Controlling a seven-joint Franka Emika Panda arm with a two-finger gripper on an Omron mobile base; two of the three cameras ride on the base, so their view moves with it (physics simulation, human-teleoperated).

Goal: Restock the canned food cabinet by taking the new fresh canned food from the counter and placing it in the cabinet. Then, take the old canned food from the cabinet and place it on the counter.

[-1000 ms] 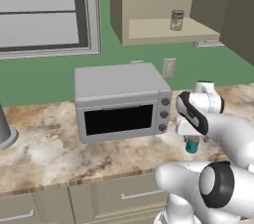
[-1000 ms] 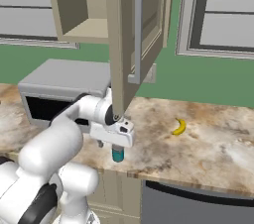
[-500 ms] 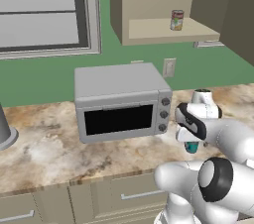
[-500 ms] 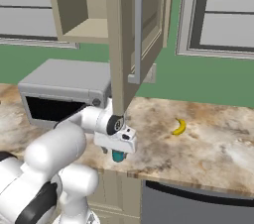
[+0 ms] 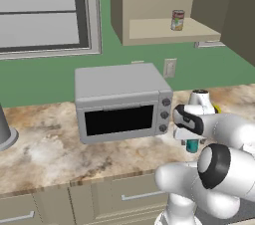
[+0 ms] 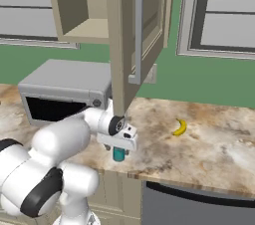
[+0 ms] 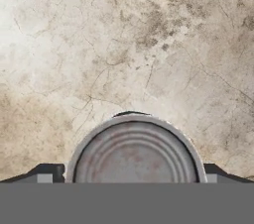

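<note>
The teal can [image 5: 192, 145] is starting to lift off the counter [image 5: 45, 154] just right of the toaster oven [image 5: 122, 102], and the gripper [image 7: 127, 178] is holding it with jaws closed on it. Judging by the hand view, the jaws are closed squarely, centred on the can. The cabinet [image 6: 89, 5] door [image 6: 134, 35] is hanging directly overhead, likely obstructing a straight lift. Rightward, a banana [image 6: 180, 127] is lying well apart.

A grey toaster oven [image 5: 122, 102], a yellow banana [image 6: 180, 127], and 2 windows [image 5: 45, 12].
</note>
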